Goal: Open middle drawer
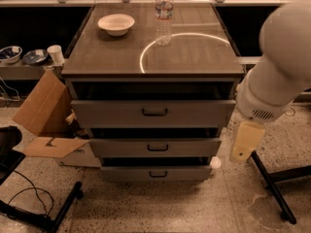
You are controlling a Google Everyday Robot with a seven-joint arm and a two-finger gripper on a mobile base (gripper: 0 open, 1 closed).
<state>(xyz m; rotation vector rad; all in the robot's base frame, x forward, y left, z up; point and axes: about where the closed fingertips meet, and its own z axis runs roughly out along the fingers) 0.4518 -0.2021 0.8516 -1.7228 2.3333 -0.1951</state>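
**Three grey drawers, claw hanging off to the right**

Three drawer fronts stack down the middle of the frame, and the middle drawer [121,148] is the second of them, a low flat grey front with a small black pull handle [158,147] at its centre. A dark gap runs above it; whether it stands slightly out or fully in is hard to judge from this angle. Just above sits the taller top drawer [112,113] with its wider black handle, and just below is the narrower bottom drawer [126,174]. A small white round thing [215,163] lies near that drawer's right end.

On the cabinet's surface [107,59], in the upper part of the frame, a white bowl [116,24] stands to the left of an upright water bottle [164,14], the two apart.

The claw [245,143], a cream-coloured piece, hangs below the big white arm [279,67] at the right of the frame, beside the cabinet and level with the middle drawer, touching nothing. Spread or pressed together, I cannot tell.

At the left, an open cardboard box [41,110] leans beside the cabinet.
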